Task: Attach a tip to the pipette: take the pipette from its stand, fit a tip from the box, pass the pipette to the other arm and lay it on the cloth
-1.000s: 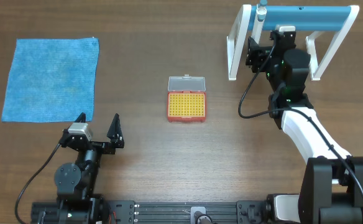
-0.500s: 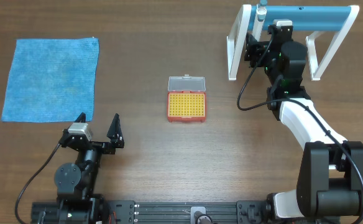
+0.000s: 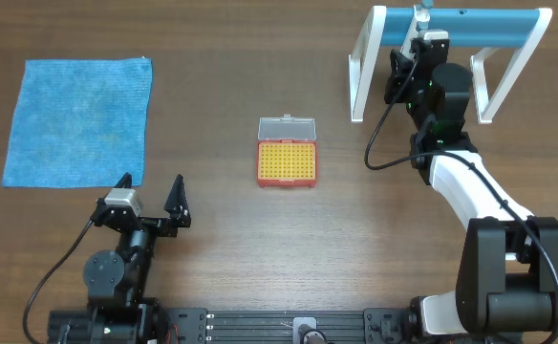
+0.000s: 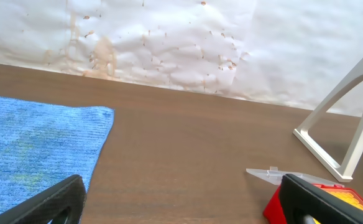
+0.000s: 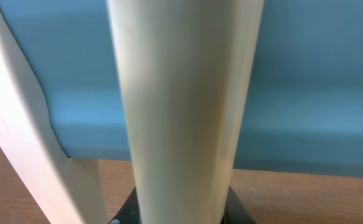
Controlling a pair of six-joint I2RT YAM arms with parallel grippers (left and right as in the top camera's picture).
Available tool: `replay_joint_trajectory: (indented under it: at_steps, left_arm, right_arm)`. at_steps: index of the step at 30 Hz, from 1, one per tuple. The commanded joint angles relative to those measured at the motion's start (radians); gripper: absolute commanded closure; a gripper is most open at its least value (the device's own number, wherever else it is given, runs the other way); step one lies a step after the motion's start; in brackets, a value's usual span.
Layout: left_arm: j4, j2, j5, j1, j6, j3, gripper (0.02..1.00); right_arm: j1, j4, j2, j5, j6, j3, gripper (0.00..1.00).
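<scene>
You are looking down on a brown wood-grain surface (image 3: 260, 248), its grain running from side to side across the top view. From the left wrist view the same surface (image 4: 188, 155) stretches away to a white wall covering (image 4: 169, 37) that meets it along its far edge. That covering looks crinkled and uneven. You can see brownish stains (image 4: 97, 53) on it towards one side, and small brown specks scattered across the rest. In the right wrist view you get a narrow strip of the brown surface (image 5: 306, 199).
</scene>
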Motion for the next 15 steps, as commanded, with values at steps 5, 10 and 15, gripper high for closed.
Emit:
replay_joint_trajectory:
  at_steps: [5, 10, 15]
  left_arm:
    - [-0.005, -0.005, -0.004, 0.002, 0.008, -0.003, 0.023]
    - [-0.005, -0.005, -0.004, 0.002, 0.008, -0.003, 0.023]
    - [-0.005, -0.005, -0.004, 0.002, 0.008, -0.003, 0.023]
  right_arm:
    - [0.000, -0.005, -0.073, -0.009, -0.007, 0.024, 0.917]
    - [0.000, -0.049, -0.085, -0.009, -0.007, 0.024, 0.919]
    - [0.039, -0.158, -0.237, -0.009, -0.007, 0.015, 0.917]
